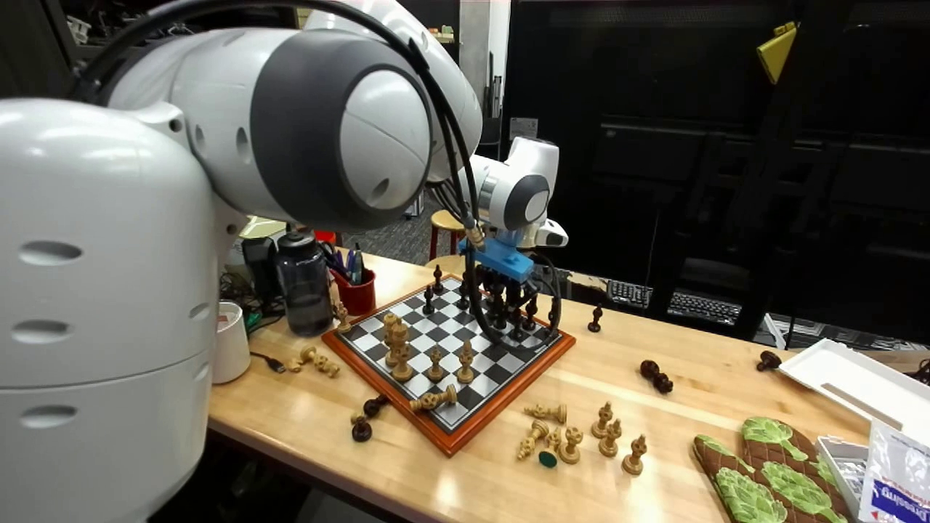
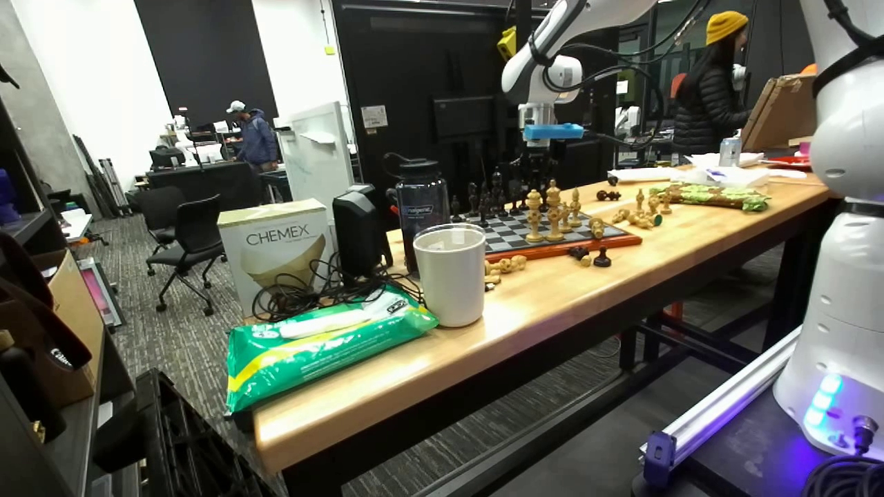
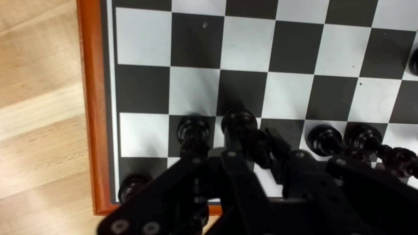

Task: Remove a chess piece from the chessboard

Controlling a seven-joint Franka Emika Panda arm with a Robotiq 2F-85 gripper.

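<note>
Your tool is pinching a dark chess piece, one finger on each side of its upper part, as the wrist view shows. The head sits between the fingers, and the round base shows past their tips, over the line between a black and a white square; you cannot tell whether it touches the board. Just beside the fingers you have another dark piece, upright, with two more dark pieces standing close together on the opposite side. All of these are over the chessboard. Farther along it, in both exterior views, you see upright pale pieces and, by a corner, a fallen pale piece. Past the frame, the surface carries loose pale pieces, some standing, some lying. Well apart from your tool are the leaf-print quilted cloth and the water bottle.
</note>
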